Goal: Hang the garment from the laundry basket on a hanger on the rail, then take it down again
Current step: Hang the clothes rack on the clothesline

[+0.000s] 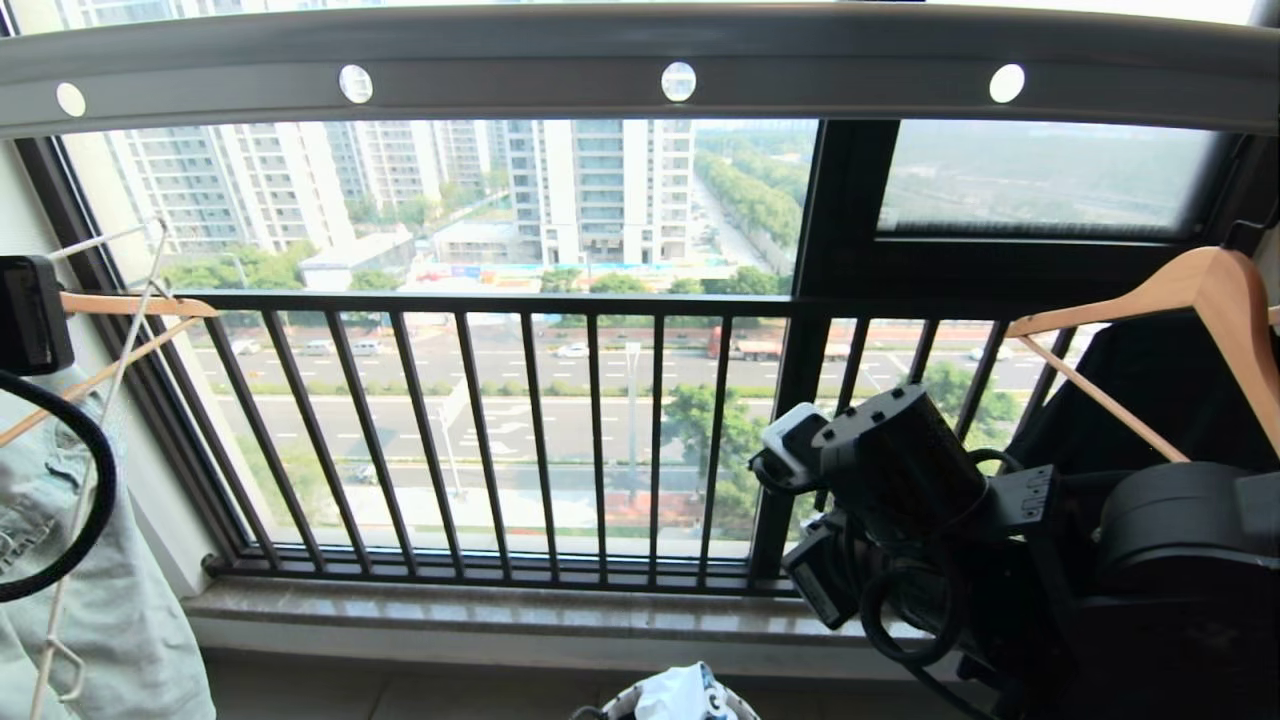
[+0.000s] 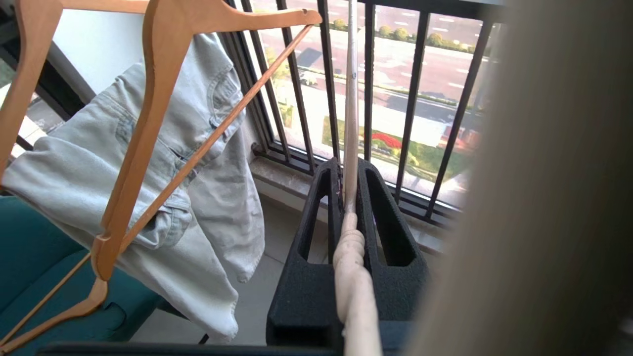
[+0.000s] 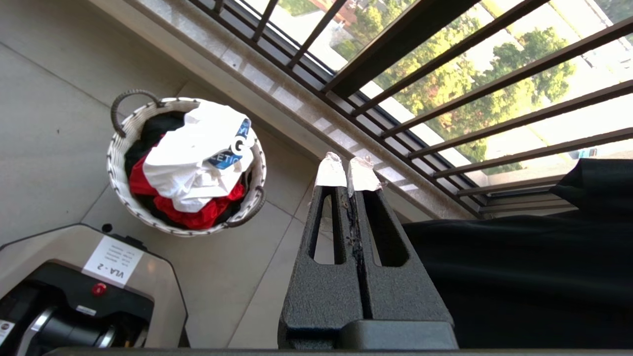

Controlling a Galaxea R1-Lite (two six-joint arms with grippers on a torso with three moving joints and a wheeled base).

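"VLA-2" on the robot base's white label (image 3: pixel 113 260)

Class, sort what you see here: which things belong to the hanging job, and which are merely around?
Part of the job: white T-shirt in the laundry basket; wire hanger, clamped in the left gripper; grey rail overhead.

Merely around: wooden hangers; denim garment; red garment; window railing; right gripper, shut and empty.
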